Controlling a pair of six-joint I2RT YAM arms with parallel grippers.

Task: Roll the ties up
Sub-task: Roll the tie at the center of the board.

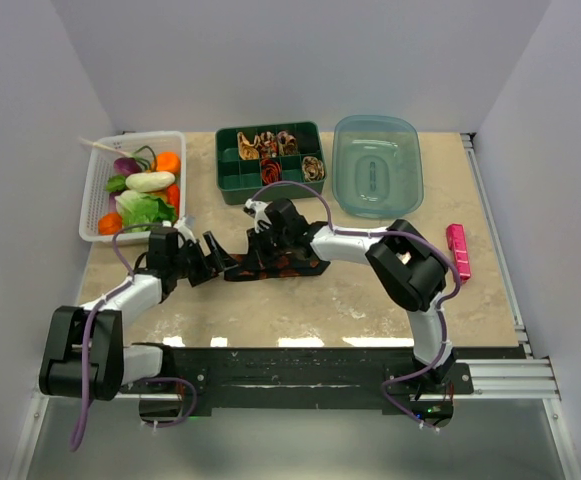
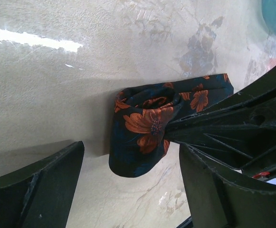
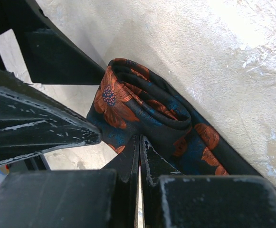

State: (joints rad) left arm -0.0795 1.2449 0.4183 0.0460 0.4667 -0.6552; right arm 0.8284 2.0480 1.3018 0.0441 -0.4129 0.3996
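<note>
One tie (image 1: pixel 292 265), dark with orange flowers, lies on the table, its left end wound into a loose roll (image 2: pixel 142 137). My left gripper (image 1: pixel 218 262) is open, its fingers (image 2: pixel 38 190) standing either side of the roll's near end without touching it. My right gripper (image 3: pixel 139 138) is shut, and its joined tips press against the side of the roll (image 3: pixel 128 102). In the left wrist view the right gripper's fingers (image 2: pixel 214 128) come in from the right onto the roll. Several rolled ties (image 1: pixel 270 150) sit in a green compartment box (image 1: pixel 232 178) at the back.
A white basket (image 1: pixel 95 195) of toy vegetables stands at the back left. A clear teal tub (image 1: pixel 377 165) stands beside the green box. A small pink bar (image 1: pixel 458 250) lies near the table's right edge.
</note>
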